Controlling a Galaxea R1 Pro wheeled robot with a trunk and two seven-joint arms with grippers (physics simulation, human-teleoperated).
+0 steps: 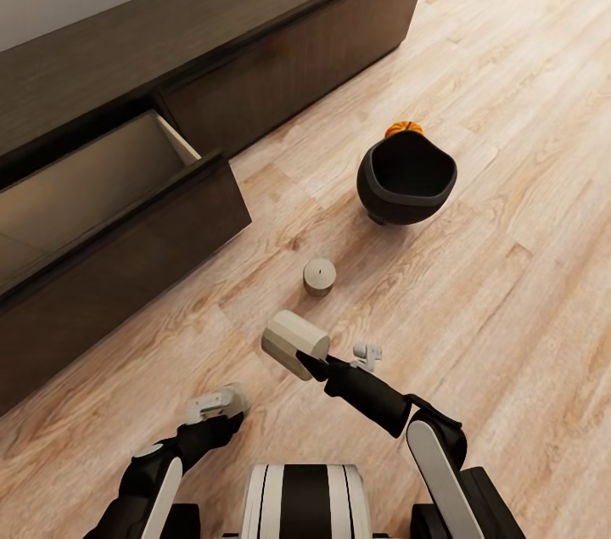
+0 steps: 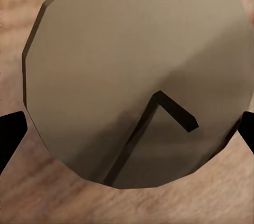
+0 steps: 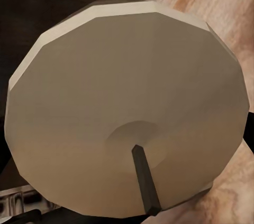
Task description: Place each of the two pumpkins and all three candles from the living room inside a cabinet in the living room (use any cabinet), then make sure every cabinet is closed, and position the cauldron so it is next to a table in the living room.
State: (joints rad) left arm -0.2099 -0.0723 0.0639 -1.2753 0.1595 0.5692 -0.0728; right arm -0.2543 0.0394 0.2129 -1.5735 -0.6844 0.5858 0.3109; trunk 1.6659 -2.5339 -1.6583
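My right gripper is shut on a beige candle held above the floor; its wicked top shows close up in the right wrist view. My left gripper is shut on another candle, with a dark fingertip at each side. A third candle stands upright on the floor ahead. Farther right is the black cauldron, with an orange pumpkin partly hidden behind it. The dark cabinet runs along the wall, and its drawer at the left is pulled out.
The pulled-out drawer shows a pale, empty inside and juts into the floor space at the left. Light wooden floor spreads to the right and front. My trunk is at the lower edge.
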